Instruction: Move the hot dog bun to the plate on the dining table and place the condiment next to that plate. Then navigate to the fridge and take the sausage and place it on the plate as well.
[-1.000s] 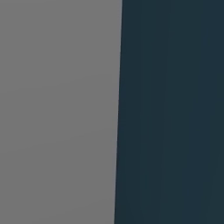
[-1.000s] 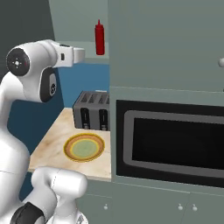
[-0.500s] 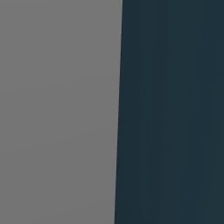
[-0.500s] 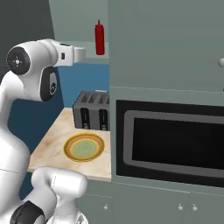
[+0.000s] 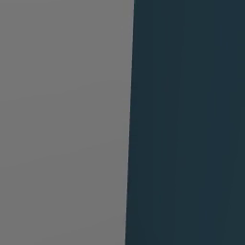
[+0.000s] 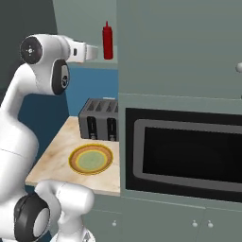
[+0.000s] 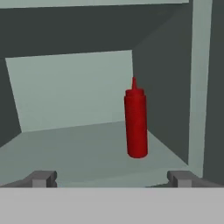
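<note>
Upright condiment point(image 7: 136, 122), cap upward

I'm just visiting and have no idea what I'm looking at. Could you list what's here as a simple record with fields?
setting: simulated kitchen
condiment: red squeeze bottle, upright on an open shelf
gripper: open, facing the condiment, not touching it
toaster: dark, on the counter below the shelf
yellow dish: in front of the toaster, nothing on it
microwave: built in, right of the counter, door closed

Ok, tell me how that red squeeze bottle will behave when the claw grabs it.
The red squeeze bottle stands tall and slim on the shelf, so a nudge would probably tip it. Its smooth round body may slip or roll. The open claw hasn't reached it.
</note>
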